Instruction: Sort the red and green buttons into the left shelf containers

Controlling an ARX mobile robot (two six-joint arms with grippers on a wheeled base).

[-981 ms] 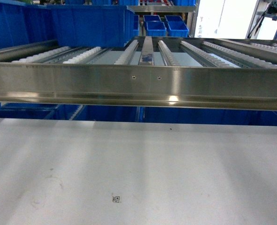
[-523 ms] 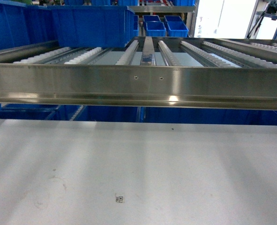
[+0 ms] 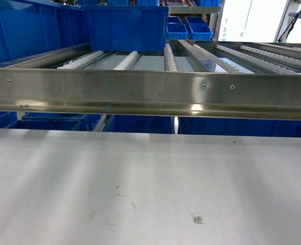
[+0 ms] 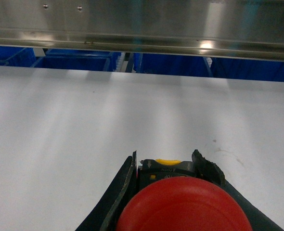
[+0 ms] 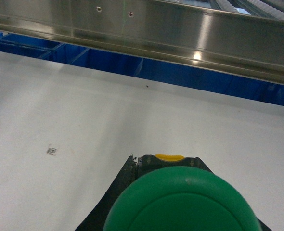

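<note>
Left hand (image 4: 168,166) clamps the red button (image 4: 183,204); right hand (image 5: 166,161) clamps the green button (image 5: 183,202). Both hang over the white counter (image 3: 150,178), short of the steel shelf rail (image 3: 150,94). Blue bins (image 3: 125,28) sit beyond that rail.

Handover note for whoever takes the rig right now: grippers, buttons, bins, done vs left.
Left gripper: shut on the red button, held above the white table.
Right gripper: shut on the green button, also over the table.
Neither arm shows in the head view.
Blue bins sit up on the left of the roller shelf.
Done: both buttons picked up.
Left: carry each button to the left bins and drop it in; neither is placed yet.
</note>
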